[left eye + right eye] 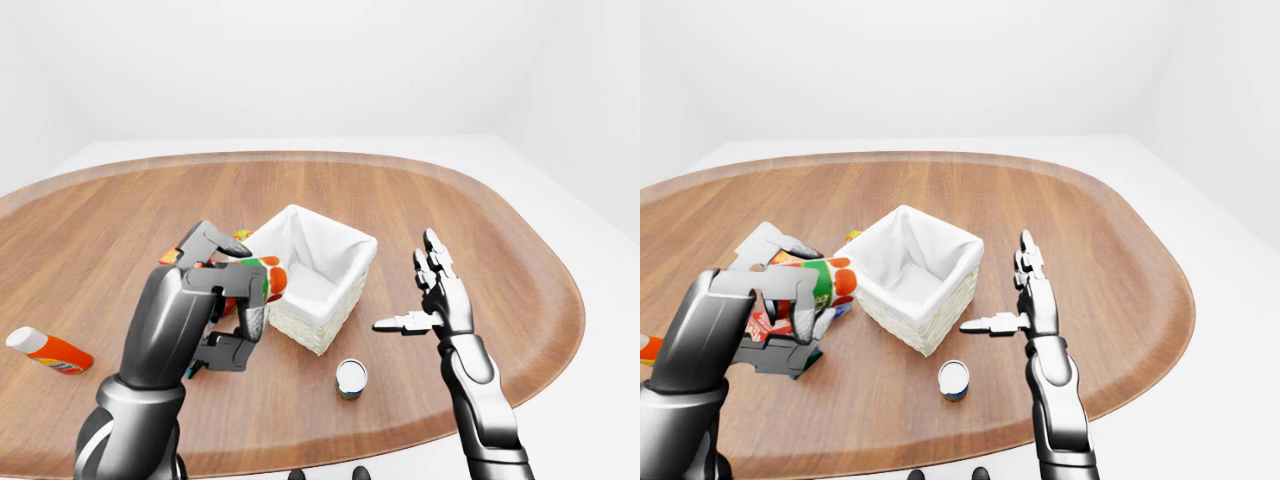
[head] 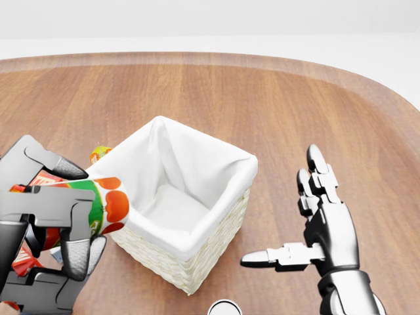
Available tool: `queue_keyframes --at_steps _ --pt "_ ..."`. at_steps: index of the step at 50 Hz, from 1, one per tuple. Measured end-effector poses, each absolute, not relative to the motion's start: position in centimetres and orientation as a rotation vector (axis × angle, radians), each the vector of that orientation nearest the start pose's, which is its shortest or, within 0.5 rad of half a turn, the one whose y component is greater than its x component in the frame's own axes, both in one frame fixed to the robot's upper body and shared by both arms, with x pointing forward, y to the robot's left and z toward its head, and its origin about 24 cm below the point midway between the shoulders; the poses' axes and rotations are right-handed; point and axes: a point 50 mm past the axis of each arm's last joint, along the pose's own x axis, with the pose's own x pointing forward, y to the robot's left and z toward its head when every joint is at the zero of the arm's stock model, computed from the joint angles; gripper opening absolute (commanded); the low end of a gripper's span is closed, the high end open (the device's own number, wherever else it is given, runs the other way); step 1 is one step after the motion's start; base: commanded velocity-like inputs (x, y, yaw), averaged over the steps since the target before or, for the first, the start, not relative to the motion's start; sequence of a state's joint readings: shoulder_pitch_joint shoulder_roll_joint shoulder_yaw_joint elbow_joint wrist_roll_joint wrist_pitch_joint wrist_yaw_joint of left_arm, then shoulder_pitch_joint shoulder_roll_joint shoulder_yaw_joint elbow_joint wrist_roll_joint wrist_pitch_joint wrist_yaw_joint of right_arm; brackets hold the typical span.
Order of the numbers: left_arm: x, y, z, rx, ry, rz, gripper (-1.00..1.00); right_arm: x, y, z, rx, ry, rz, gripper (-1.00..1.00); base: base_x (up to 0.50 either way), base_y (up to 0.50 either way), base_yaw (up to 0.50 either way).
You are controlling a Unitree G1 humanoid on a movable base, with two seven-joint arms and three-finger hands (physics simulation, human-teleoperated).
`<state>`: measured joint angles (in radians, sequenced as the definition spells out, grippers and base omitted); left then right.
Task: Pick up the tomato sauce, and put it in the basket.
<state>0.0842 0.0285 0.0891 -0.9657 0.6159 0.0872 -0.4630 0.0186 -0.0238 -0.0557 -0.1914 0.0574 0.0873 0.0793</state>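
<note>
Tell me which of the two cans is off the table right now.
The tomato sauce can, with tomatoes on its label, is held in the left hand beside the basket rim. The other can stands upright on the table.

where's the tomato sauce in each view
Left-eye view: tomato sauce centre-left, in the left robot hand, beside the basket.
Head view: tomato sauce at left, touching the basket's left rim.
Right-eye view: tomato sauce at left.
Shared landmark: the basket.
</note>
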Motion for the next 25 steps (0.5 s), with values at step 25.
queue_keyframes --at_steps 25 --pt "21.0 13.2 22.8 0.809 -0.703 -0.083 -1.00 24.9 -16.3 7.2 0.027 -0.080 0.028 1.00 0.00 0.00 0.00"
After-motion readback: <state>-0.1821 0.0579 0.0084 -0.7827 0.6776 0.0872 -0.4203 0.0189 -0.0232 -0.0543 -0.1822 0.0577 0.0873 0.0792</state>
